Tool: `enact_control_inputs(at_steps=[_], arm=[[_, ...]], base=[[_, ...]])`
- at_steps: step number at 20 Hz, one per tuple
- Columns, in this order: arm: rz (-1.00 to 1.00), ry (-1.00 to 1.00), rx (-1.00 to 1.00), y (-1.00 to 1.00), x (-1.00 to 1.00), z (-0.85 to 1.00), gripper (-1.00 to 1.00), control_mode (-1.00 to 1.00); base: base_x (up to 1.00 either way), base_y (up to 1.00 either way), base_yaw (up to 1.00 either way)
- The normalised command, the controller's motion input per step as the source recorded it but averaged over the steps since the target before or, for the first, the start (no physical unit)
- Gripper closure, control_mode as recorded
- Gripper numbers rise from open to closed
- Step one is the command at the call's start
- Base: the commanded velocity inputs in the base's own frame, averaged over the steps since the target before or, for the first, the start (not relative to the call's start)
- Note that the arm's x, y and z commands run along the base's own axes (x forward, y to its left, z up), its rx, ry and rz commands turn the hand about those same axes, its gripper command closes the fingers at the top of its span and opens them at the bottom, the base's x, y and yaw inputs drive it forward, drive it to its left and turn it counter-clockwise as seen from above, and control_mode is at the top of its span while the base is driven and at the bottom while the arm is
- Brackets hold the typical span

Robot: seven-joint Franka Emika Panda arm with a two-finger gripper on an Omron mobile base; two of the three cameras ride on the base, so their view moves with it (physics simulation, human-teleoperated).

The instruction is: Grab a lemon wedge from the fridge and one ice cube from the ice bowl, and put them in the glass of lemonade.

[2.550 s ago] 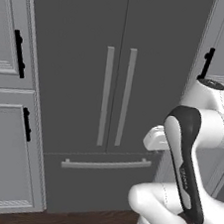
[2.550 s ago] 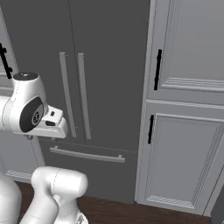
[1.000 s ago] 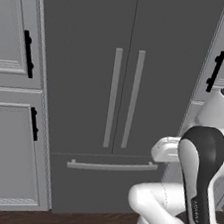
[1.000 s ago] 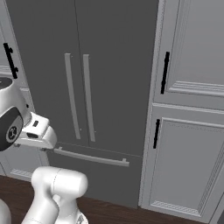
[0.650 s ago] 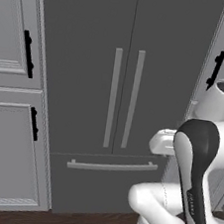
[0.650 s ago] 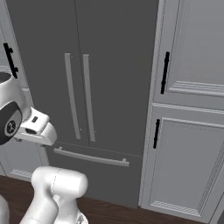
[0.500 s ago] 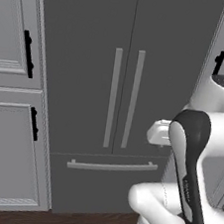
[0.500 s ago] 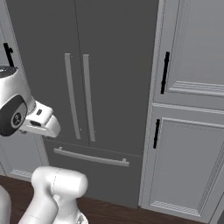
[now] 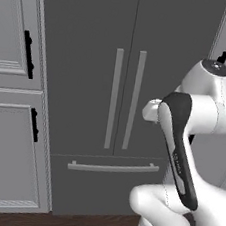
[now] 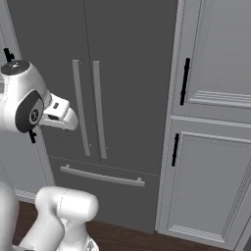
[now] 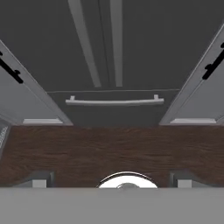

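The fridge (image 9: 92, 57) stands straight ahead with both dark grey doors shut, also seen as the fridge (image 10: 127, 73). Its two long light grey bar handles (image 9: 124, 99) run side by side at the middle seam. A horizontal drawer handle (image 11: 114, 102) crosses the fridge's lower part. My gripper (image 11: 111, 180) hangs open in front of the fridge (image 11: 140, 43), tilted down toward the floor, with nothing between its fingertips (image 11: 39, 179). The lemon wedge is hidden behind the shut doors. The ice bowl and the glass of lemonade are out of view.
Paneled grey cabinets with black handles flank the fridge, on the left (image 9: 9, 71) and on the right (image 10: 215, 98). Dark wood floor (image 11: 109, 148) lies between my base and the fridge. My own white arm (image 9: 196, 111) fills the right of the left base view.
The base drove a little, shifting the fridge in both views. Since then the arm has lifted, and the hand has risen and swung toward the fridge doors. The doors stay shut.
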Motion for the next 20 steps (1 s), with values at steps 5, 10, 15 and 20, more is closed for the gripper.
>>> enact_control_inputs(at_steps=[5, 10, 15, 20], arm=[[0.0, -0.29, -0.08, 0.0, 0.18, -0.29, -1.0, -1.0], [0.0, -0.21, -0.01, 0.0, 0.58, -0.34, -1.0, -1.0], [0.0, -0.04, 0.02, -0.19, 0.49, 0.0, -1.0, -1.0], [0.0, 0.06, 0.03, -0.18, 0.87, 0.0, -1.0, -1.0]], base=[[0.0, 0.0, 0.0], [0.0, 0.0, 0.0], [0.0, 0.0, 0.0], [0.0, 0.0, 0.0]])
